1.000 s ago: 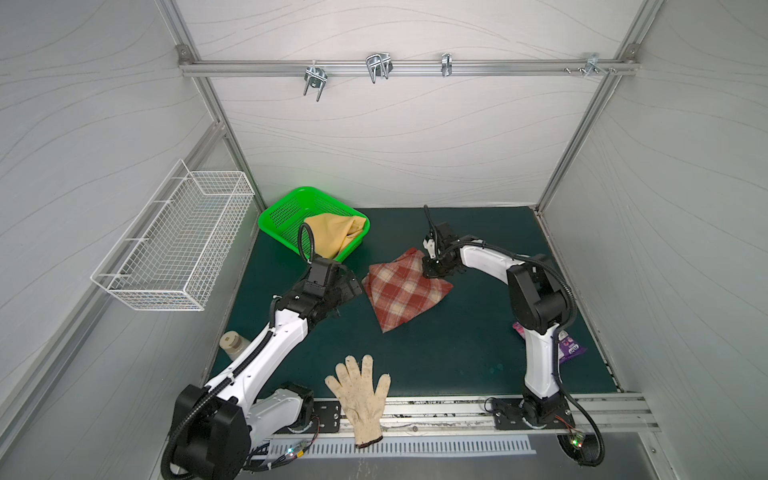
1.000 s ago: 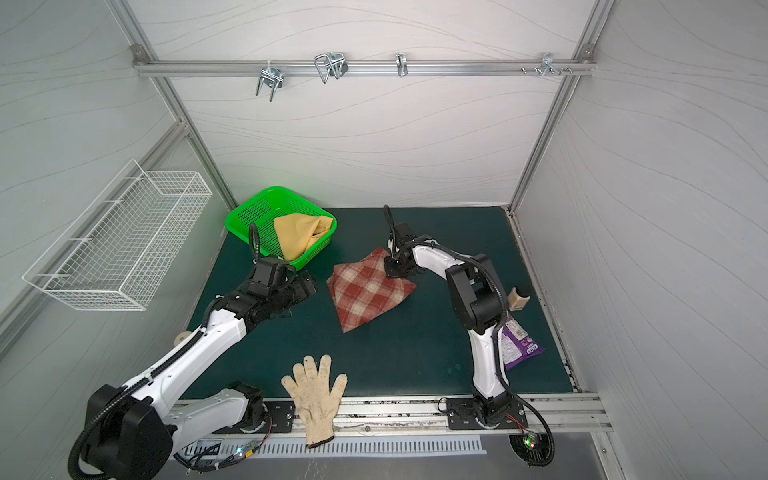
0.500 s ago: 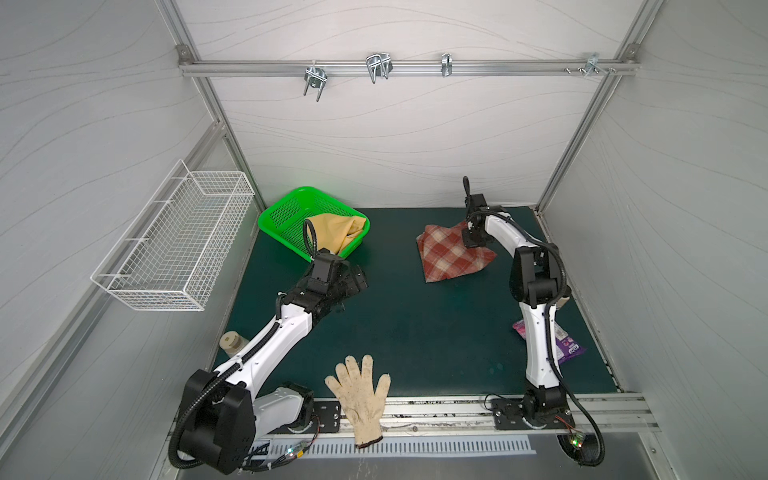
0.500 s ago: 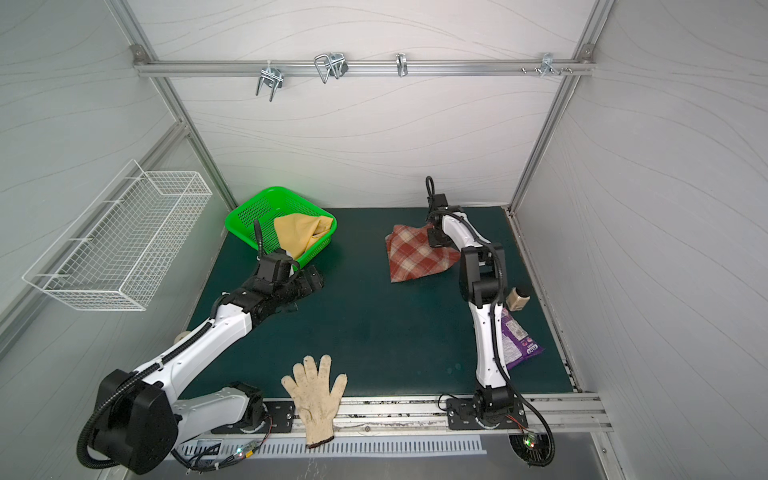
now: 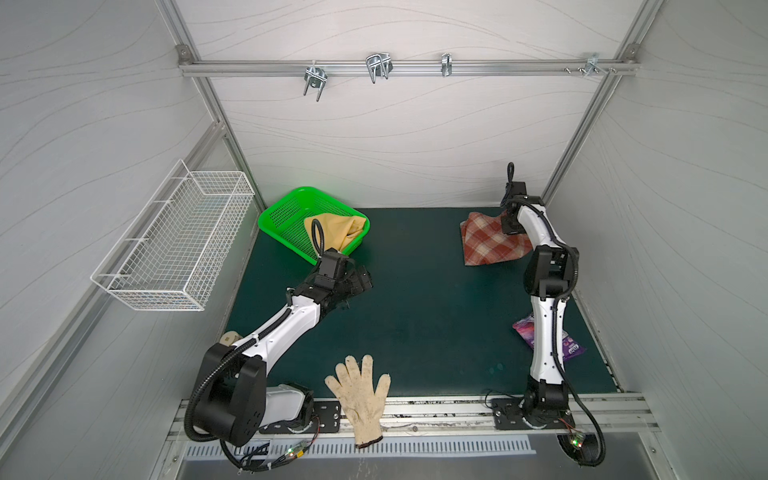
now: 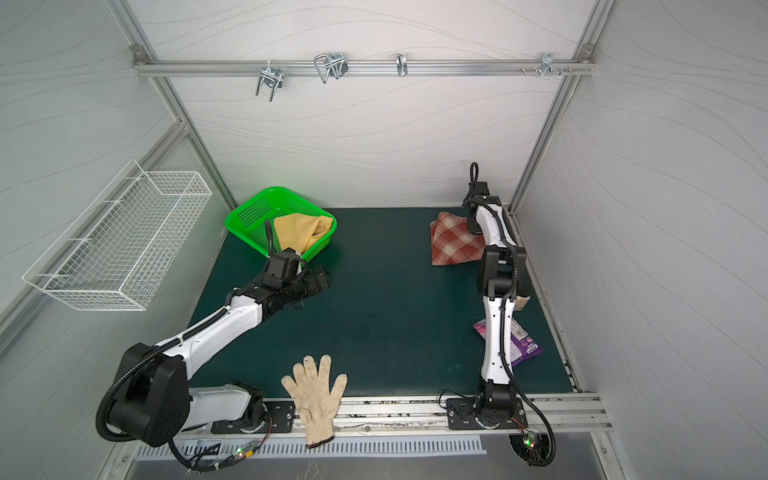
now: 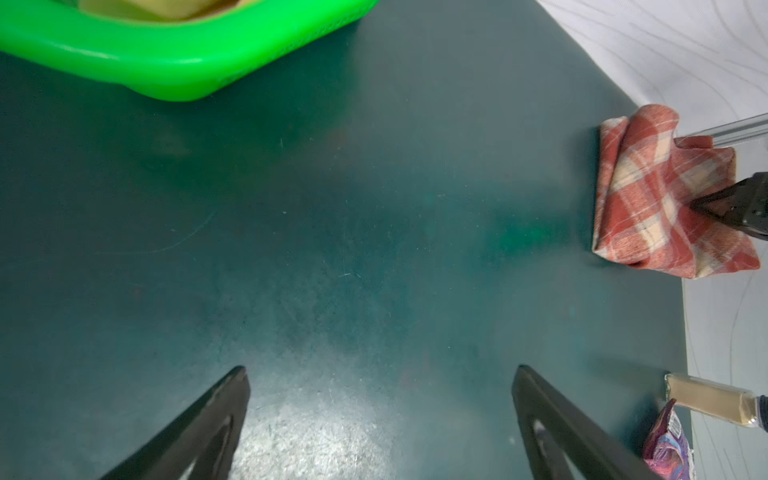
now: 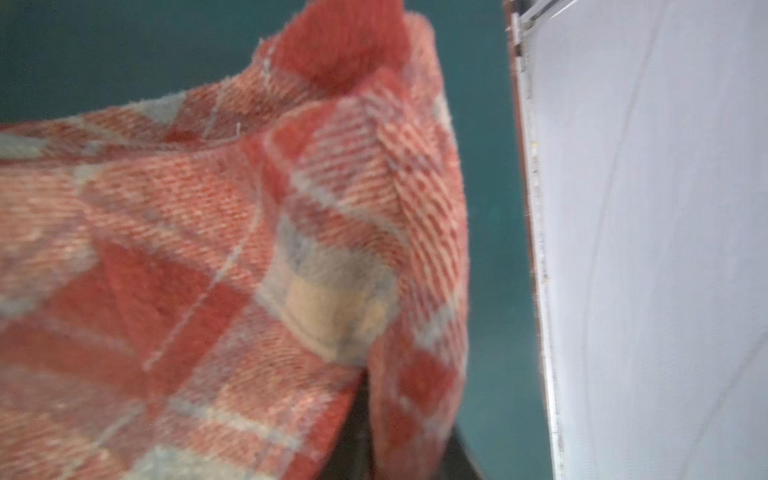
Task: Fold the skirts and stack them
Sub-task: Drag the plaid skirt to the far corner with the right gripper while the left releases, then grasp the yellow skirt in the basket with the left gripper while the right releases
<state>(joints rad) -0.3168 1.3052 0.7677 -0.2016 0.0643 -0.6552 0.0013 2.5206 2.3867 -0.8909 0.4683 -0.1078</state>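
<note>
While holding the left gripper (image 7: pixel 380 369) wide open, empty, touching the plaid skirt (image 5: pixel 484 245) with the right gripper (image 7: pixel 698 206); cannot tell if clamped.

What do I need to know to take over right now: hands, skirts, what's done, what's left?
Left hand: open, empty, above the mat near the green basket.
Right hand: down on the plaid skirt; can't tell whether it grips the cloth.
Plaid skirt: roughly folded, at the mat's far right corner.
Mustard skirt: bunched in the basket.
Left to do: take out and fold the mustard skirt, then stack the two.
</note>
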